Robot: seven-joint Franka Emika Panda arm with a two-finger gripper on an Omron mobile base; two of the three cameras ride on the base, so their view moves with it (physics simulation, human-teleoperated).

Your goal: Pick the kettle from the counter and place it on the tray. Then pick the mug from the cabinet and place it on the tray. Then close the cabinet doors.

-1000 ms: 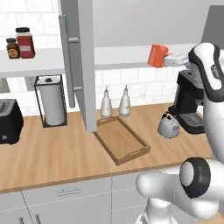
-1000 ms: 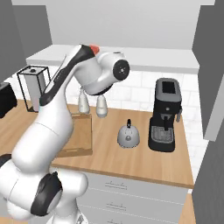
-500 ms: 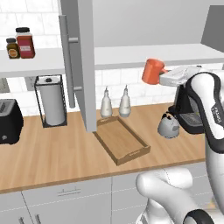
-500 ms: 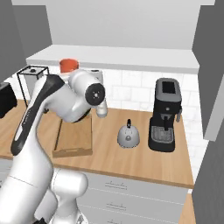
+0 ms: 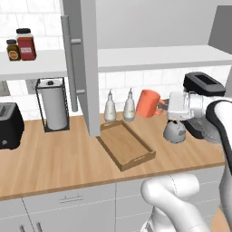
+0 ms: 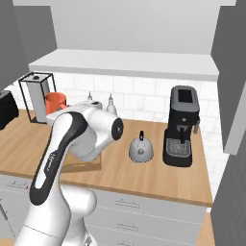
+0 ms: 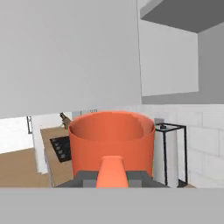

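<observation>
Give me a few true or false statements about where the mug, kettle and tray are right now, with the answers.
1. The tool holds the mug in the air. True.
2. The kettle sits on the tray. False: it stands on the counter, right of the tray.
3. The tray has nothing on it. True.
4. The mug lies on the cabinet shelf. False: it hangs above the counter, near the two bottles.
5. The kettle stands beside the coffee machine. True.
</observation>
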